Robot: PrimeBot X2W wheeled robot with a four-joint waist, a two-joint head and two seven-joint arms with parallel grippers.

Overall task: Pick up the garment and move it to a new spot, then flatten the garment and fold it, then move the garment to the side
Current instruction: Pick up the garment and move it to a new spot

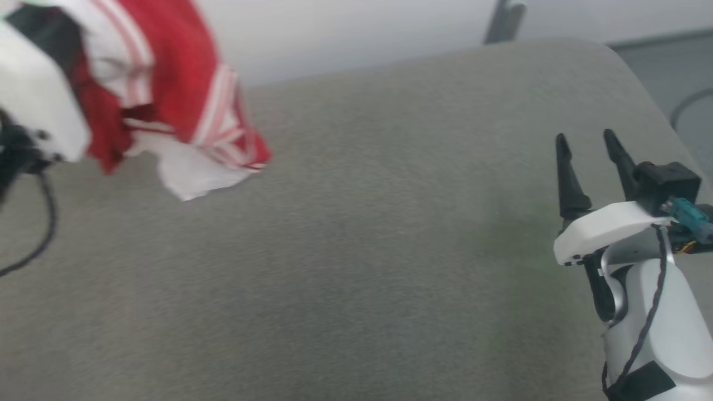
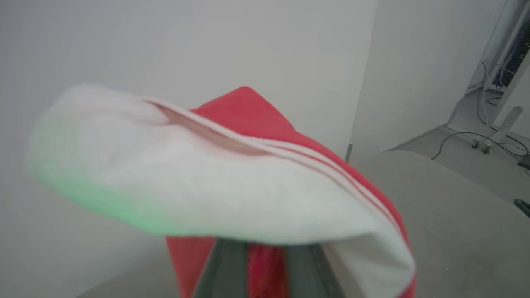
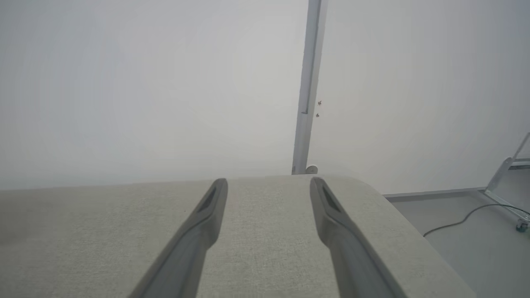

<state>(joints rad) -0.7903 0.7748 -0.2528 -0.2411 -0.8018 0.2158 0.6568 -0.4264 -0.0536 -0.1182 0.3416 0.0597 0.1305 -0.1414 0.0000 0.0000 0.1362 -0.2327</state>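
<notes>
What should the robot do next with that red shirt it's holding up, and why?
Probably lower the shirt onto the bare grey surface near the middle. The left gripper holds it bunched up in the air at the far left, and the right gripper sits open and empty, ready to help spread it.

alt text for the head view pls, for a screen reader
A bunched red-and-white garment hangs from the left arm at the upper left, above a grey fabric surface. At the lower right the right gripper is open and holds nothing, its fingers pointing up. The picture is a bit blurred.
</notes>
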